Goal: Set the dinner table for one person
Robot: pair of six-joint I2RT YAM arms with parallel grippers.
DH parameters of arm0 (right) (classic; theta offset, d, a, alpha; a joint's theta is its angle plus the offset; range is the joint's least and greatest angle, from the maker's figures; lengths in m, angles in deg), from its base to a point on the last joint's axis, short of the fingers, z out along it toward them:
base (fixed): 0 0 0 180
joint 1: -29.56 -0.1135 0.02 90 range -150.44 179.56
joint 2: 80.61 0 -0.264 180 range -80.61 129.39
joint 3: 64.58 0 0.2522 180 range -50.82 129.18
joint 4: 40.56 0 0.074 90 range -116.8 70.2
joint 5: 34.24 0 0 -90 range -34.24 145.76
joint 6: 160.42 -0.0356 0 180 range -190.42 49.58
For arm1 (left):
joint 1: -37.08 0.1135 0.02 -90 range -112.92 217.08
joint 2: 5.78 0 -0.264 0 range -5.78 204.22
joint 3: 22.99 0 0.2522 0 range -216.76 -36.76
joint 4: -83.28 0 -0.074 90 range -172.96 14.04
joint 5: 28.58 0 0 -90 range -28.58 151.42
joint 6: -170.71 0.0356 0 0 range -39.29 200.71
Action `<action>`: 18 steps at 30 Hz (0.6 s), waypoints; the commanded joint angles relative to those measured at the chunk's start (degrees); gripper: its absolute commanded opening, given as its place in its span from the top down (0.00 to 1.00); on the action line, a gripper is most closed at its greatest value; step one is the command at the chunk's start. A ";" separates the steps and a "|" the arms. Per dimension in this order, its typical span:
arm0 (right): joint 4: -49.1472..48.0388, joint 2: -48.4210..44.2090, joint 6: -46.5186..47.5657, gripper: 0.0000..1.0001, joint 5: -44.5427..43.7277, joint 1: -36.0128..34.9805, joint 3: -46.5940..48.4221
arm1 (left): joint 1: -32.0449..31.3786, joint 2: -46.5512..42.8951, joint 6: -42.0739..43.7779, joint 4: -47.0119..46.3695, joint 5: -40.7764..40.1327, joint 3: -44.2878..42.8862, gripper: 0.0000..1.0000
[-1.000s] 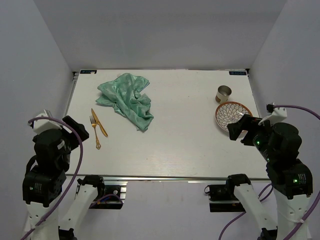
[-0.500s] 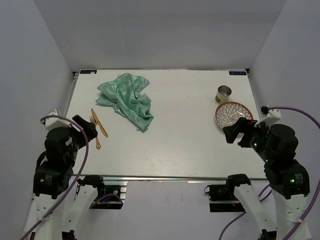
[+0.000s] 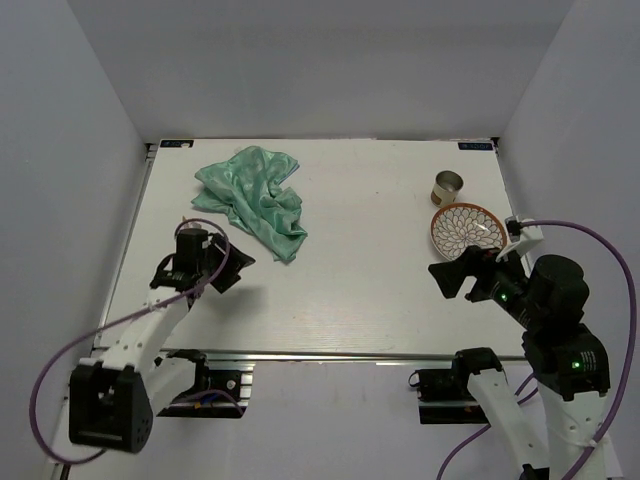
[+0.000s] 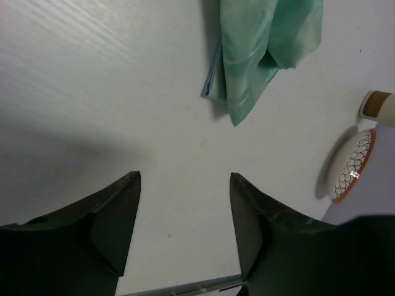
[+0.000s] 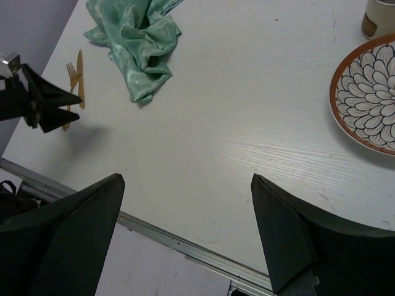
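The white dinner table [image 3: 360,260] carries a crumpled mint-green cloth [image 3: 255,198] at the back left. A patterned plate with an orange rim [image 3: 466,228] and a metal cup [image 3: 448,186] stand at the right. A gold fork and knife [image 5: 75,79] lie at the left; in the top view my left arm hides them. My left gripper [image 3: 228,266] is open and empty, low over the table just right of the cutlery. My right gripper [image 3: 448,278] is open and empty, just in front of the plate and above the table.
A metal rail [image 3: 340,355] runs along the table's near edge. White walls close in the left, right and back sides. The left wrist view shows the cloth [image 4: 259,49], the plate [image 4: 352,169] and the cup [image 4: 376,106].
My left arm has swung from outside the table's left edge inward over the cutlery, gripper pointing right. My right gripper has shifted a little left and nearer.
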 commanded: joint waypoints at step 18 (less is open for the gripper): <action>-4.43 -0.40 0.43 0.11 2.55 -0.74 -1.91 | -9.34 39.31 -6.49 -14.07 -4.79 -15.99 0.61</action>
